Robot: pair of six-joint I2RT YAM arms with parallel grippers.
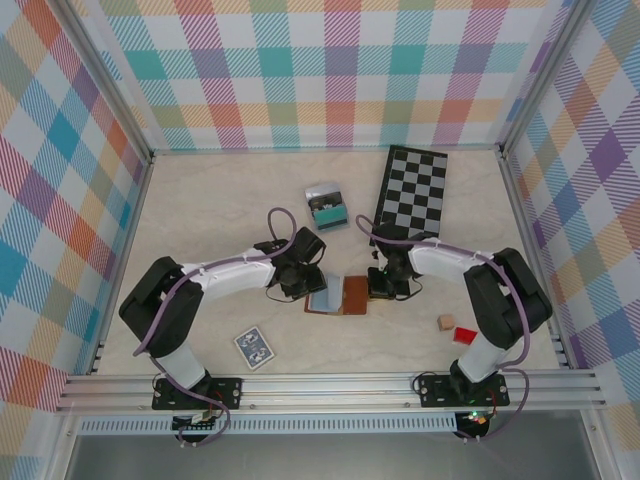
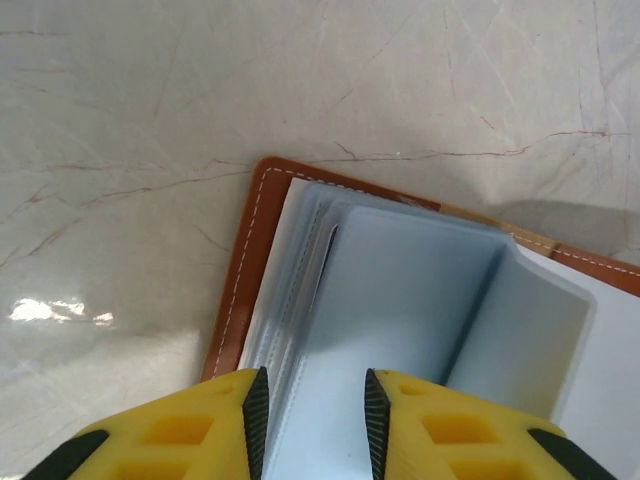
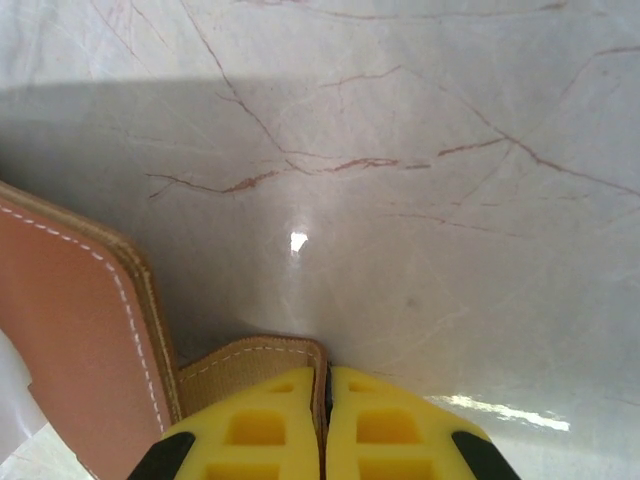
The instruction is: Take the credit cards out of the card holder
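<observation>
Reach straight ahead from left gripper (image 2: pixel 315 400) — fingers apart just over card holder's (image 2: pixel 235 300) blue-grey pockets (image 2: pixel 410 300) — with right gripper (image 3: pixel 327 385) clamped shut on the snap tab (image 3: pixel 250 360).

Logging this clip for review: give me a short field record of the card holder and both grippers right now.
card holder: brown leather folding wallet, lying open on the table
pockets: blue-grey plastic sleeves, fanned up
left gripper: open, straddling the sleeves
right gripper: shut on the wallet's tan snap tab
</observation>
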